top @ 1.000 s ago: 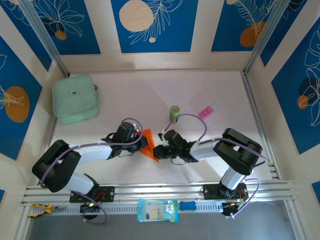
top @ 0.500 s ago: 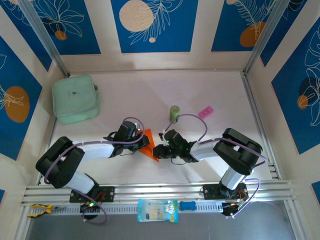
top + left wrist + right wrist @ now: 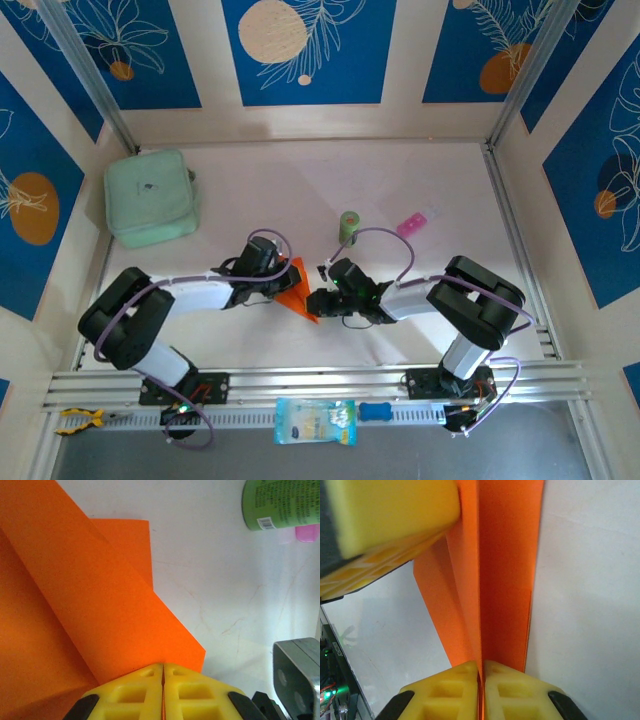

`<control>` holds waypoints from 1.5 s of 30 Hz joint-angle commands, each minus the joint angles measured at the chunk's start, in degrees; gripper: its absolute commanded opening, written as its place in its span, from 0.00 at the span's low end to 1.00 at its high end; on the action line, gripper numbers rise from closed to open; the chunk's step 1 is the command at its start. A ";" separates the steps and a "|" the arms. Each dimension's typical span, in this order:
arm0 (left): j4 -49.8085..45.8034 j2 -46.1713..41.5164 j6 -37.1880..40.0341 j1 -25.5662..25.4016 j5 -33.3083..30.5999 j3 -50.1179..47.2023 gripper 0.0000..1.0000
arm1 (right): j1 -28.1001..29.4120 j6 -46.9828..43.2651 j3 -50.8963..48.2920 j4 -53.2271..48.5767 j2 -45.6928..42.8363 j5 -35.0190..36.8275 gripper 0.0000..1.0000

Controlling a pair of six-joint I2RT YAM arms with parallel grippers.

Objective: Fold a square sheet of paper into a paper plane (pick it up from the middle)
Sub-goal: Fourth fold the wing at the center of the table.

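The bright orange sheet of paper [image 3: 300, 296] is folded into layered, creased flaps and sits between my two grippers at the table's middle. My left gripper [image 3: 287, 281] is shut on its left side. In the left wrist view the yellow fingertips [image 3: 145, 680] meet on a flap's edge of the paper [image 3: 90, 605]. My right gripper [image 3: 316, 300] is shut on the opposite end. In the right wrist view the paper [image 3: 505, 580] runs upright along a central crease away from the pinched jaws. The left gripper's yellow finger [image 3: 385, 520] shows at that view's upper left.
A small green can [image 3: 348, 226] stands just behind the grippers, with a pink packet [image 3: 418, 220] to its right. A mint-green pouch [image 3: 150, 197] lies at the back left. A blue packet [image 3: 314, 420] lies on the front rail.
My left arm has pushed forward and to the right, its gripper shifting slightly along the paper. The right arm and the paper's right end have stayed put.
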 commanded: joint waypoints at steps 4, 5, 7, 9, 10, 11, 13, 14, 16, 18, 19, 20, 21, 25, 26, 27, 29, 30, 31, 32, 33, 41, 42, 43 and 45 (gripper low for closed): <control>-2.81 1.58 1.10 -0.34 -1.41 1.51 0.08 | -0.38 0.70 -0.74 -8.29 0.75 -0.81 0.11; -2.80 1.72 1.13 -0.32 -1.48 1.60 0.08 | -0.42 0.73 -0.72 -8.30 0.80 -0.88 0.11; -2.97 2.01 1.11 -0.32 -1.53 1.75 0.08 | -0.44 0.75 -0.72 -8.39 0.89 -1.05 0.11; -3.14 2.35 1.34 -0.28 -1.50 1.81 0.08 | -0.53 0.78 -0.63 -8.46 0.95 -1.08 0.11; -3.02 2.49 1.44 -0.33 -1.42 1.90 0.08 | -0.53 0.93 -0.58 -8.45 1.02 -1.14 0.11; -2.93 2.61 1.48 -0.30 -1.41 1.99 0.08 | -0.53 0.80 -0.51 -8.47 1.09 -1.25 0.11; -2.95 2.88 1.56 -0.32 -1.41 2.29 0.08 | -0.63 0.85 -0.36 -8.54 1.32 -1.42 0.11; -3.11 3.07 1.59 -0.29 -1.41 2.42 0.08 | -0.60 0.78 -0.29 -8.57 1.33 -1.43 0.11; -3.11 3.38 1.63 -0.28 -1.33 2.65 0.08 | -0.62 0.82 -0.20 -8.65 1.49 -1.52 0.11; -2.89 3.76 1.79 -0.28 -1.17 2.67 0.08 | -0.62 0.82 -0.08 -8.79 1.67 -1.60 0.10; -2.91 3.91 1.81 -0.28 -1.07 2.76 0.08 | -0.62 0.87 0.03 -8.98 1.73 -1.61 0.10; -2.91 4.10 1.81 -0.28 -0.98 2.93 0.08 | -0.62 0.87 0.08 -9.07 1.79 -1.61 0.10; -2.88 4.29 1.85 -0.28 -0.97 2.95 0.08 | -0.67 0.82 0.22 -9.10 1.91 -1.67 0.10; -2.89 4.98 2.14 -0.28 -0.72 3.37 0.08 | -0.69 0.96 0.29 -9.43 1.95 -1.70 0.10; -2.89 5.16 2.28 -0.28 -0.54 3.53 0.08 | -0.73 1.06 0.27 -9.36 1.94 -1.74 0.10; -2.88 5.43 2.40 -0.28 -0.37 3.65 0.08 | -0.71 1.04 0.32 -9.40 2.02 -1.78 0.10; -2.96 5.76 2.47 -0.33 -0.19 3.81 0.08 | -0.71 1.12 0.39 -9.46 2.10 -1.78 0.10; -3.11 5.93 2.52 -0.28 -0.12 3.84 0.08 | -0.75 1.13 0.41 -9.53 2.15 -1.78 0.10; -3.24 6.13 2.61 -0.28 -0.11 3.88 0.08 | -0.71 1.13 0.34 -9.67 2.16 -1.86 0.10; -3.24 6.37 2.64 -0.28 -0.05 3.92 0.08 | -0.76 1.18 0.41 -9.68 2.22 -1.78 0.10; -3.24 6.70 2.76 -0.32 0.20 4.01 0.08 | -0.79 1.21 0.40 -9.66 2.28 -1.78 0.10; -5.21 8.75 3.69 -0.28 1.22 4.64 0.08 | -0.88 1.63 0.47 -10.35 1.42 -2.00 0.11; -5.11 8.73 3.65 -0.29 1.31 4.50 0.07 | -0.88 1.82 0.68 -10.75 0.93 -2.12 0.12; -4.95 8.66 3.69 -0.28 1.27 4.25 0.07 | -0.91 1.83 0.85 -11.08 0.60 -2.43 0.13; -4.92 8.69 3.82 -0.28 1.22 3.93 0.07 | -0.89 1.88 0.94 -11.44 -0.74 -2.88 0.14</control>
